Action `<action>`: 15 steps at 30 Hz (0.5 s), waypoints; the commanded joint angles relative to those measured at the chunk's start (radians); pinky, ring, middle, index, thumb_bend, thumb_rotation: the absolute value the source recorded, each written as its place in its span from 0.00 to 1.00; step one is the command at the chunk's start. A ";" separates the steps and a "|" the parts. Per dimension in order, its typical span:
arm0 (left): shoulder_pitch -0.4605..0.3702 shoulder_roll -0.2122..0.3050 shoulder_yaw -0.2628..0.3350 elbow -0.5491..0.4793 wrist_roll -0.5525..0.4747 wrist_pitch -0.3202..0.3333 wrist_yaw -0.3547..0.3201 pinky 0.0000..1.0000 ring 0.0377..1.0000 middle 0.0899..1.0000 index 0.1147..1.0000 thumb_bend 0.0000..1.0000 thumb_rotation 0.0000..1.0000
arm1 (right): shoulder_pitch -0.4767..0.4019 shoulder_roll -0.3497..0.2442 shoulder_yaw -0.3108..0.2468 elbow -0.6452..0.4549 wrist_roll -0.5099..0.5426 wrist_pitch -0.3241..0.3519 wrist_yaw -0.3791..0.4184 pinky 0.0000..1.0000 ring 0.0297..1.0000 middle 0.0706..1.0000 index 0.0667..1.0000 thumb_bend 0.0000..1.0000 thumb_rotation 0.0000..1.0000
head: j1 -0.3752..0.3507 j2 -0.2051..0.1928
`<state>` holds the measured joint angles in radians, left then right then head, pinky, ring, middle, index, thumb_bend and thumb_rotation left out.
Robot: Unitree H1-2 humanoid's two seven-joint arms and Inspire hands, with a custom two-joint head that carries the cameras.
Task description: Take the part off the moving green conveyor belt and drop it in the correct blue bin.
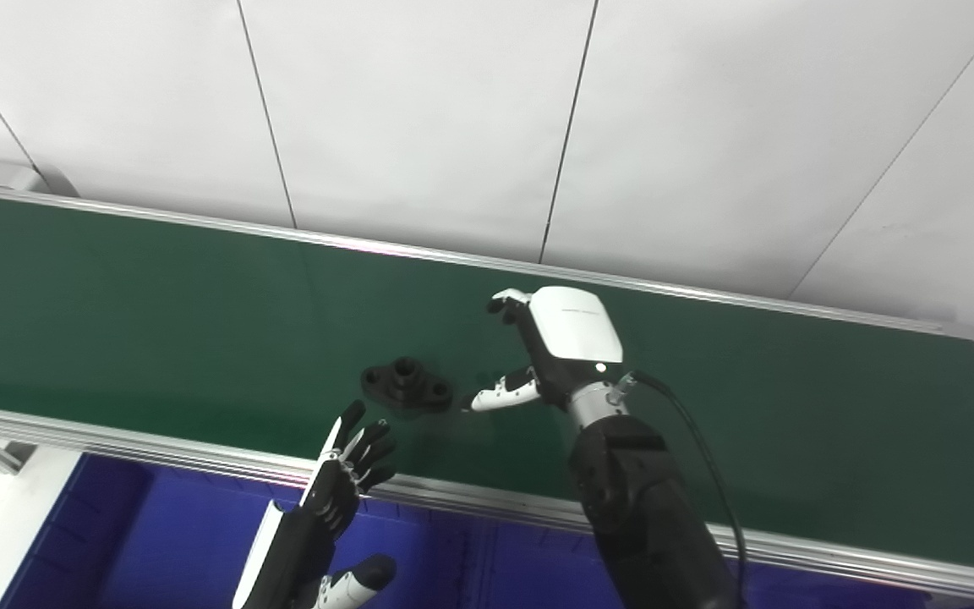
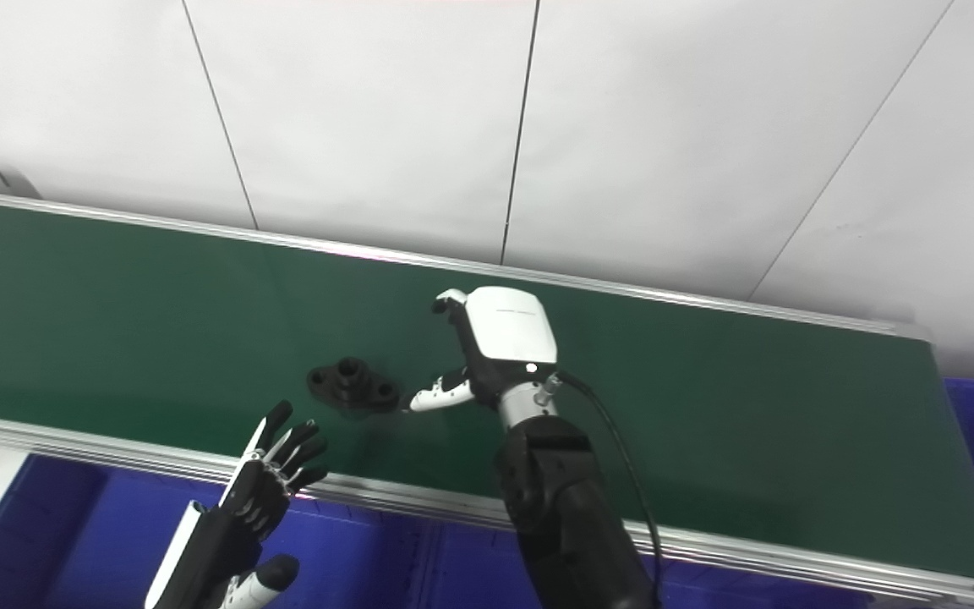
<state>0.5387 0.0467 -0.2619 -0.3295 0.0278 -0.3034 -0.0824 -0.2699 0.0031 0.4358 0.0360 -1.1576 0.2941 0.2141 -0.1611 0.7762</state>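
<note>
Fingers (image 1: 511, 391) spread beside part (image 1: 407, 385); blue bin (image 1: 157, 541) contents hidden.

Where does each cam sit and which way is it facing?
Left eye view: on the head, looking down at the green belt against the white wall; both arms enter from below, left hand open, right hand open beside the black part.
Right eye view: head too, set slightly rightward, same aim, same arms.
Shared: belt, part, both hands, blue bin below the rail.
</note>
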 commanded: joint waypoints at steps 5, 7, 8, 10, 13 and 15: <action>0.017 -0.017 -0.015 -0.033 0.017 -0.023 0.001 0.85 0.90 0.93 1.00 0.78 0.67 | -0.066 0.034 0.011 0.029 0.023 0.026 -0.019 0.51 0.63 0.70 0.74 0.94 0.37 | 0.022 0.005; 0.019 -0.022 -0.018 -0.035 0.022 -0.023 0.003 0.85 0.90 0.93 0.99 0.78 0.67 | -0.071 0.039 0.014 0.038 0.032 0.030 -0.014 0.53 0.65 0.71 0.75 0.94 0.37 | 0.026 0.008; 0.020 -0.024 -0.019 -0.036 0.024 -0.023 0.003 0.85 0.91 0.93 0.99 0.78 0.67 | -0.072 0.040 0.016 0.041 0.035 0.031 -0.013 0.53 0.65 0.72 0.75 0.93 0.38 | 0.026 0.008; 0.022 -0.027 -0.020 -0.038 0.022 -0.019 0.003 0.86 0.91 0.93 0.99 0.78 0.67 | -0.075 0.042 0.024 0.053 0.038 0.034 -0.009 0.54 0.66 0.72 0.75 0.93 0.39 | 0.030 0.010; 0.023 -0.031 -0.021 -0.041 0.025 -0.018 0.002 0.87 0.92 0.94 1.00 0.78 0.67 | -0.075 0.043 0.034 0.072 0.039 0.038 -0.011 0.54 0.66 0.72 0.75 0.93 0.39 | 0.034 0.013; 0.023 -0.033 -0.022 -0.043 0.024 -0.017 0.000 0.87 0.92 0.94 1.00 0.77 0.67 | -0.071 0.043 0.041 0.095 0.041 0.040 -0.020 0.53 0.65 0.72 0.74 0.94 0.37 | 0.034 0.013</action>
<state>0.5497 0.0150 -0.2808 -0.3367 0.0487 -0.3033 -0.0825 -0.3149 0.0319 0.4735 0.1411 -1.1184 0.3033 0.2133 -0.1273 0.7885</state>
